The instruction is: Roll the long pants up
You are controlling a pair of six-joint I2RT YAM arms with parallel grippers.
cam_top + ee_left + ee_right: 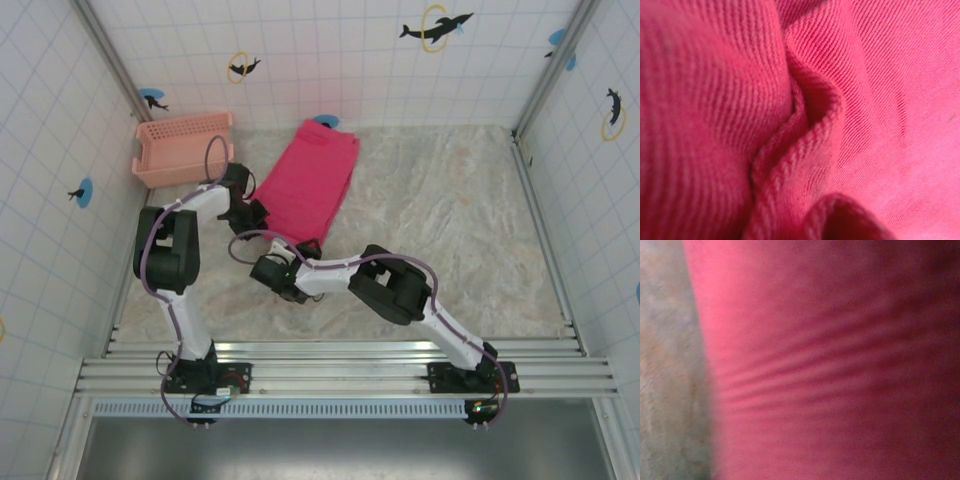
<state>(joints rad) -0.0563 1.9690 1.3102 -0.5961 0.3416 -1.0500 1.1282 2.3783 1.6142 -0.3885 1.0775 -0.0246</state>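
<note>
The long pants (315, 175) are red-pink and lie folded into a long strip, running from the back wall toward the near left. My left gripper (256, 214) sits at the strip's near-left edge. My right gripper (308, 247) sits at its near end. In the left wrist view the red cloth (880, 100) is very close, with a raised fold (805, 150) bunched in the middle and the fingers hidden. The right wrist view has blurred red cloth (830, 365) with faint ripples beside the pale table cover (665, 365), its fingers hidden too.
A pink plastic basket (183, 148) stands at the back left, just beyond the left arm. The mottled beige table cover (460, 230) stretches out to the right of the pants. Tiled walls and metal posts close in the table on three sides.
</note>
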